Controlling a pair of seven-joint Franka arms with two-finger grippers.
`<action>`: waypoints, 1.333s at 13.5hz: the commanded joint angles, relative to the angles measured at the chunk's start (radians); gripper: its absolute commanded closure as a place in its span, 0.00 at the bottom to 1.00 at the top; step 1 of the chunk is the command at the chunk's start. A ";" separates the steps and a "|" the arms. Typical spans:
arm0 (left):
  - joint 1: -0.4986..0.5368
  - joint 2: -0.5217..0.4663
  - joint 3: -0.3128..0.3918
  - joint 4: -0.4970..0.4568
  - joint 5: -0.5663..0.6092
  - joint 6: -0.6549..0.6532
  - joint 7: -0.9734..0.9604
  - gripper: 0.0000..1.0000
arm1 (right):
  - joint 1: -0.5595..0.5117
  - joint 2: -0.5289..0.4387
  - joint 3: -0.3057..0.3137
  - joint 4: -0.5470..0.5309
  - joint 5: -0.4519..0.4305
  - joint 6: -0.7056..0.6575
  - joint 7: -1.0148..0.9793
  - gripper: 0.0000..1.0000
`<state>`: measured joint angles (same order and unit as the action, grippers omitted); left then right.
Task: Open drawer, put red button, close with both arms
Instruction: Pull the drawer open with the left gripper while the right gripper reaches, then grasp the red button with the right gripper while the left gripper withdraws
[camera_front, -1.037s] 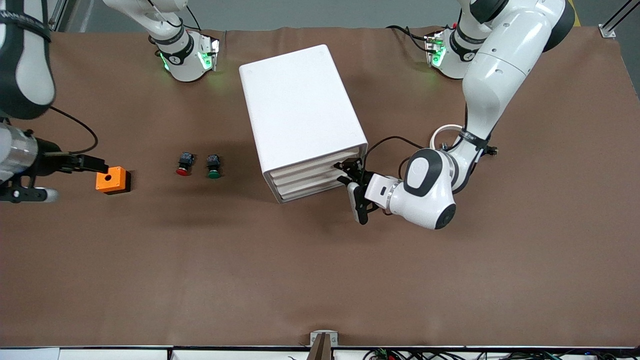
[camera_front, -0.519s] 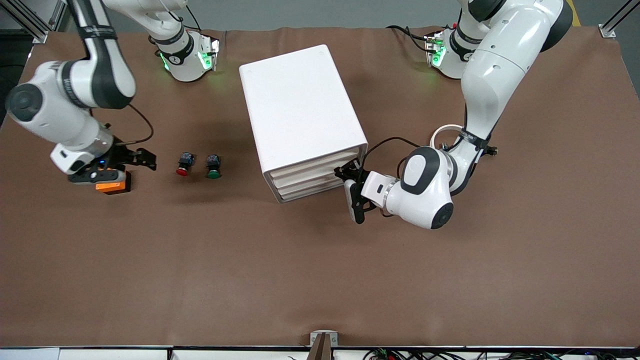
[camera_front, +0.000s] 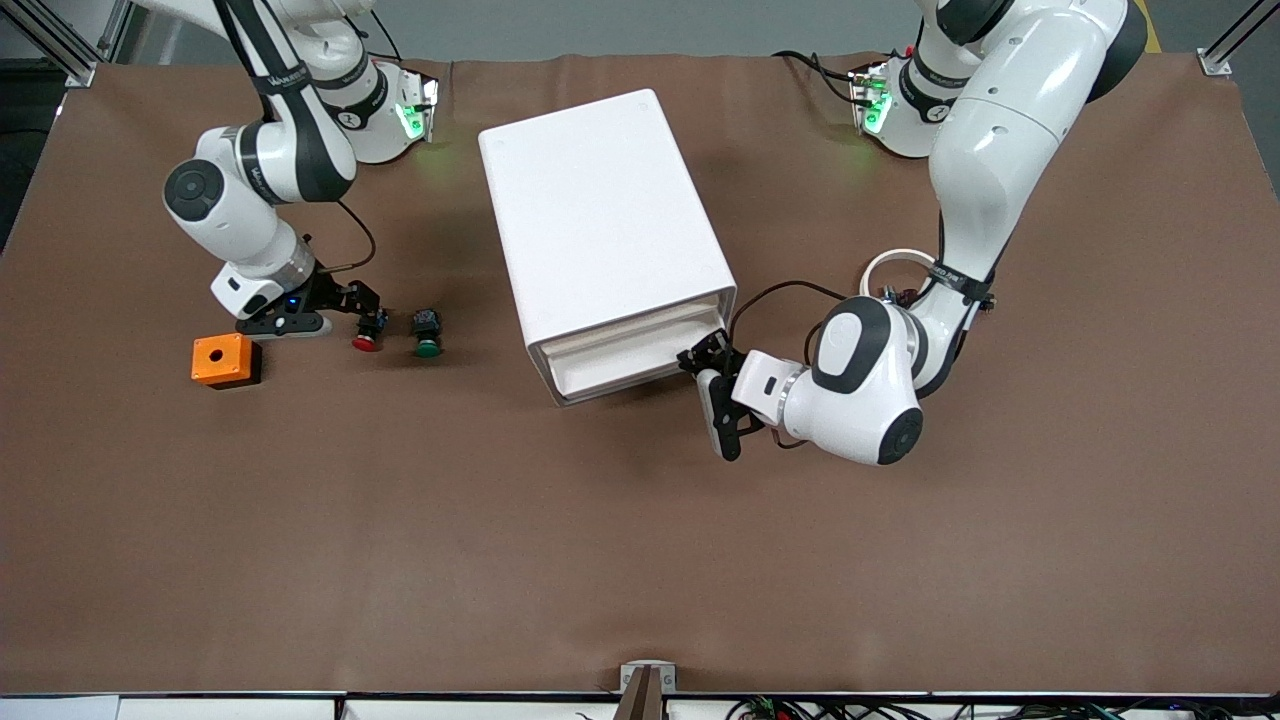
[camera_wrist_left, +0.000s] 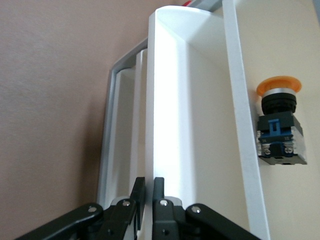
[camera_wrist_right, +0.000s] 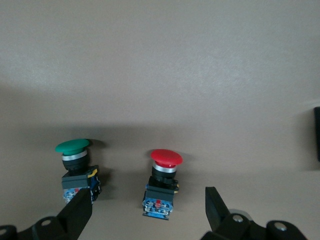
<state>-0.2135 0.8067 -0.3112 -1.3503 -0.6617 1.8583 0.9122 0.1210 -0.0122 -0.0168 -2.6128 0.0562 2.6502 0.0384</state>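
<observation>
Front view: the white cabinet (camera_front: 600, 220) stands mid-counter (camera_front: 640, 560). Its top drawer (camera_front: 625, 355) sticks out a little way from the front. The left gripper (camera_front: 703, 357) is at the drawer's corner, at about five o'clock from the cabinet's middle. The red button (camera_front: 365, 342) stands on the counter at about nine o'clock from the cabinet front, cap toward the camera. The green button (camera_front: 427, 337) is just beside it at three o'clock. The orange cube (camera_front: 222, 360) lies at about eight o'clock from the red button, apart from it. The right gripper (camera_front: 368, 318) hangs low over the red button and covers part of its black body.

Left wrist view: the left gripper (camera_wrist_left: 149, 186) is pinched narrow on the thin front wall of the drawer (camera_wrist_left: 170, 100), one finger (camera_wrist_left: 161, 197) on each face. An orange-capped button (camera_wrist_left: 280, 125) lies inside the cabinet; in which drawer cannot be told.

Right wrist view: the right gripper (camera_wrist_right: 146, 200) is spread wide. The red button (camera_wrist_right: 162, 187) stands between its fingers (camera_wrist_right: 80, 212), touching neither. The green button (camera_wrist_right: 75, 172) stands just beside one finger.
</observation>
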 joint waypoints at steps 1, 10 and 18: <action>-0.010 0.000 0.044 0.034 0.024 -0.008 -0.001 0.99 | 0.000 0.064 -0.005 -0.046 0.017 0.106 0.061 0.00; -0.014 0.000 0.104 0.069 0.040 0.088 -0.007 0.99 | -0.047 0.201 0.003 -0.070 0.050 0.228 0.087 0.00; -0.017 -0.003 0.170 0.112 0.040 0.111 -0.007 0.99 | 0.098 0.199 0.001 -0.075 0.168 0.218 0.138 0.21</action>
<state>-0.2332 0.8079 -0.1905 -1.2629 -0.6569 1.9683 0.9098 0.2020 0.2055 -0.0140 -2.6658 0.1944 2.8657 0.1728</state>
